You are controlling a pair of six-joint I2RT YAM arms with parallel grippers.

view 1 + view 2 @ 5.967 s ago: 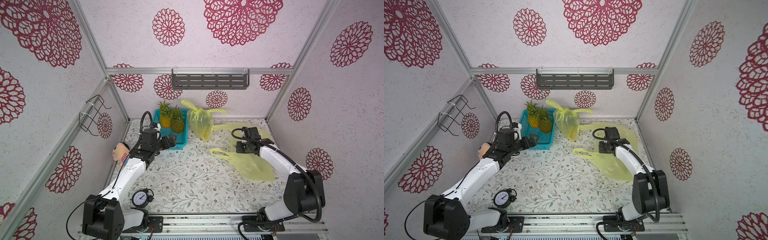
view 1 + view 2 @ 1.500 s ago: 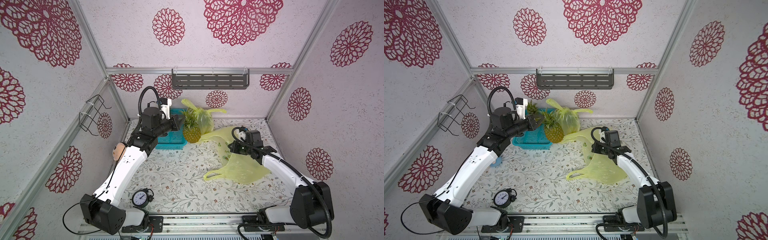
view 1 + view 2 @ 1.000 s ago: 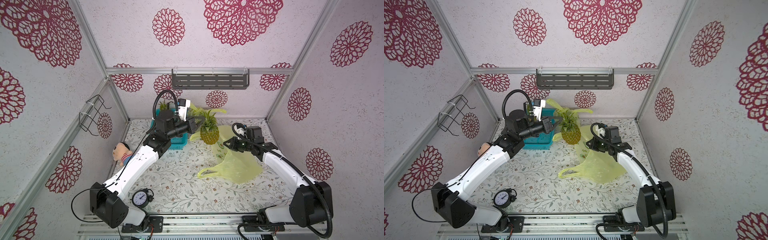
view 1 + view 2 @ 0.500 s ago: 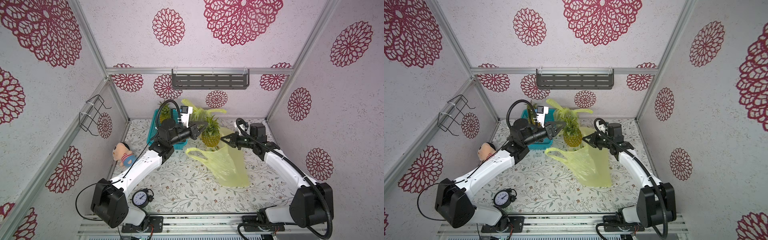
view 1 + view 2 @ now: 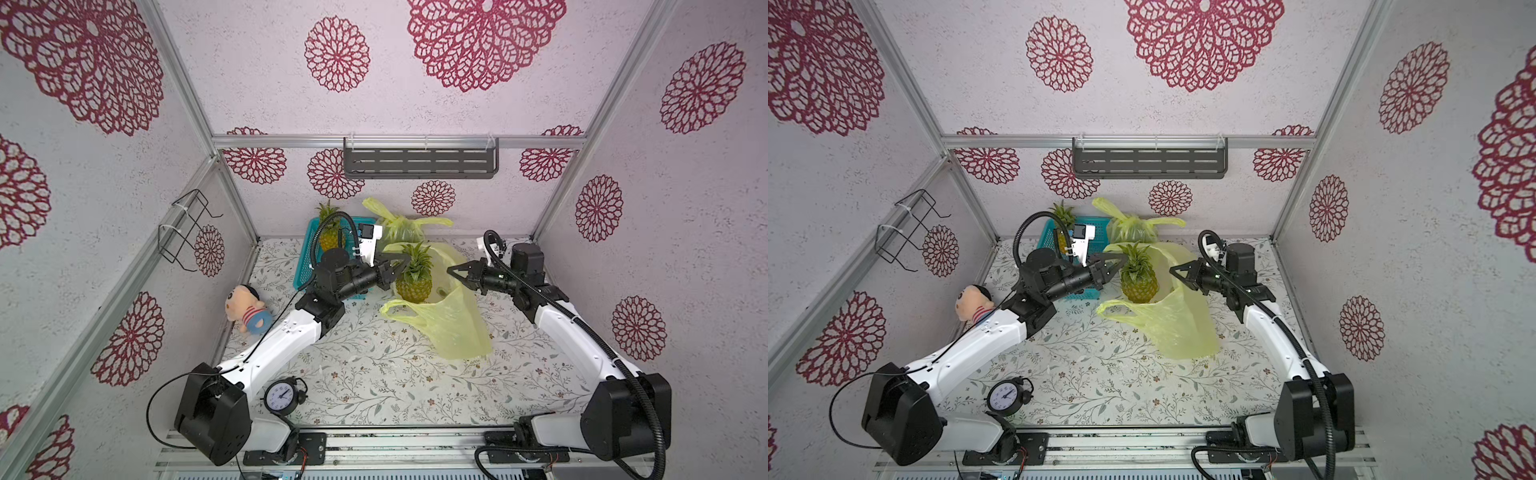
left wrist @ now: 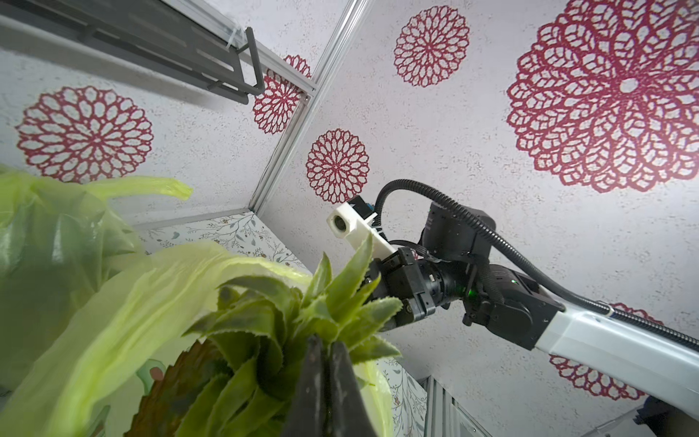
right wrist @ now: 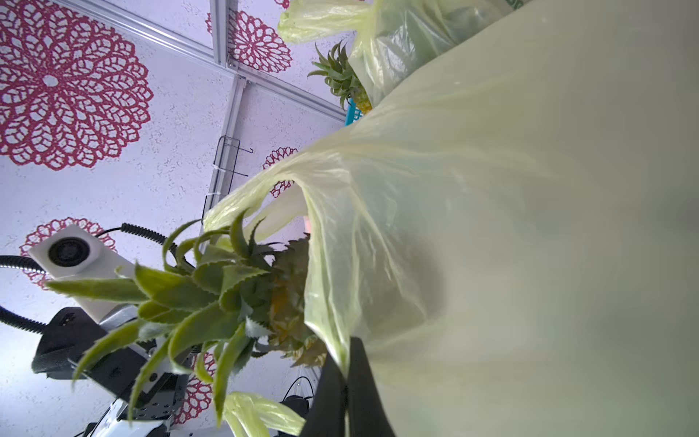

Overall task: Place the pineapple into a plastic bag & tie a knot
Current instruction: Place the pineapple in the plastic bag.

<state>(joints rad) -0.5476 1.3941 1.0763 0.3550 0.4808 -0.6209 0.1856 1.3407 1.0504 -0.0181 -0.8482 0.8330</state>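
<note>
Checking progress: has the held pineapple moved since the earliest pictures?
Yes: the pineapple has left the teal basket, moving rightward to the open yellow bag's mouth.

No text, label or brand is showing legibly; the clock (image 5: 284, 397) face numerals are appearing too small to read.

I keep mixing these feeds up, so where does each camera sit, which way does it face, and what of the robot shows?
Top views: high at the front, looking down and back over the table; both arms show whole, left gripper on the pineapple crown, right gripper on the bag.
Left wrist: behind its shut fingers, looking up past the crown at the right arm.
Right wrist: behind its shut fingers, facing the bag and the left arm.
Shared: all show pineapple and bag.
</note>
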